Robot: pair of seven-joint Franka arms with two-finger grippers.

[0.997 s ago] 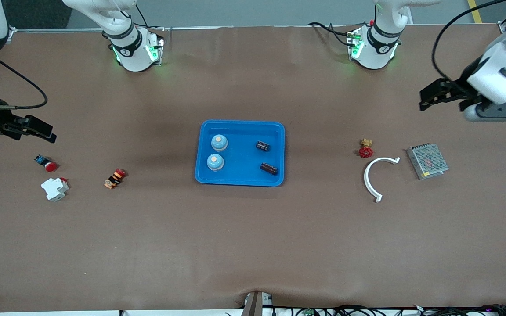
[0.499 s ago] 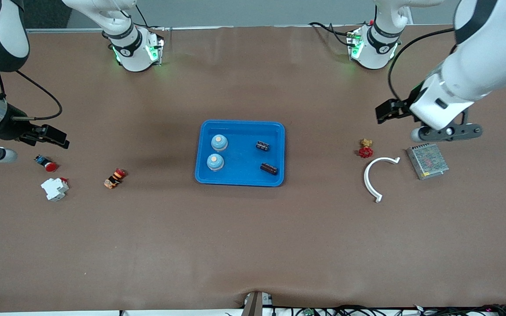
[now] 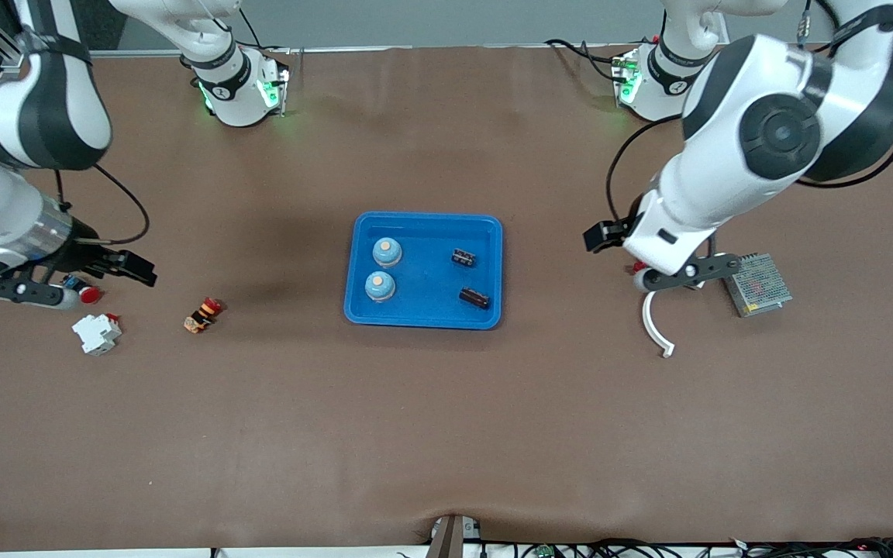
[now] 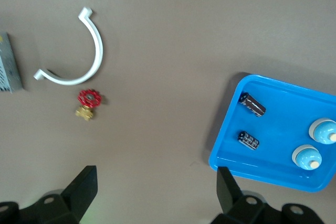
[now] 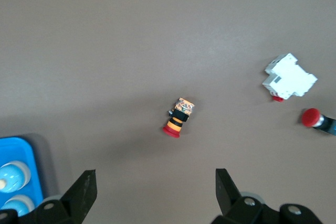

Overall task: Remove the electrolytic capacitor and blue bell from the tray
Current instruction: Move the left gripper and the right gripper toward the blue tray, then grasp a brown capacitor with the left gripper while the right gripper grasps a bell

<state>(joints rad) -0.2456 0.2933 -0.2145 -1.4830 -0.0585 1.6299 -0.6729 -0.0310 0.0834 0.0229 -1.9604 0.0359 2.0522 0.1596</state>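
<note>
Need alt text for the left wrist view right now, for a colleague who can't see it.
The open left gripper hangs over bare table between a blue tray, holding two capacitors and two bells, and a red valve beside a white curved clip.

No text, label, brand, number or sign can be read anywhere in these views. The round marks on the two arm bases [image 3: 239,85] [image 3: 660,81] at the top of the front view are too small to make out. The grey boxed unit [image 3: 754,284] on the worktop [image 3: 446,418] shows a mesh face with a reddish blur and a yellow patch near its edge. The two dark capacitors [image 4: 253,104] [image 4: 248,140] in the blue tray [image 4: 226,145] carry pale markings that cannot be read.
</note>
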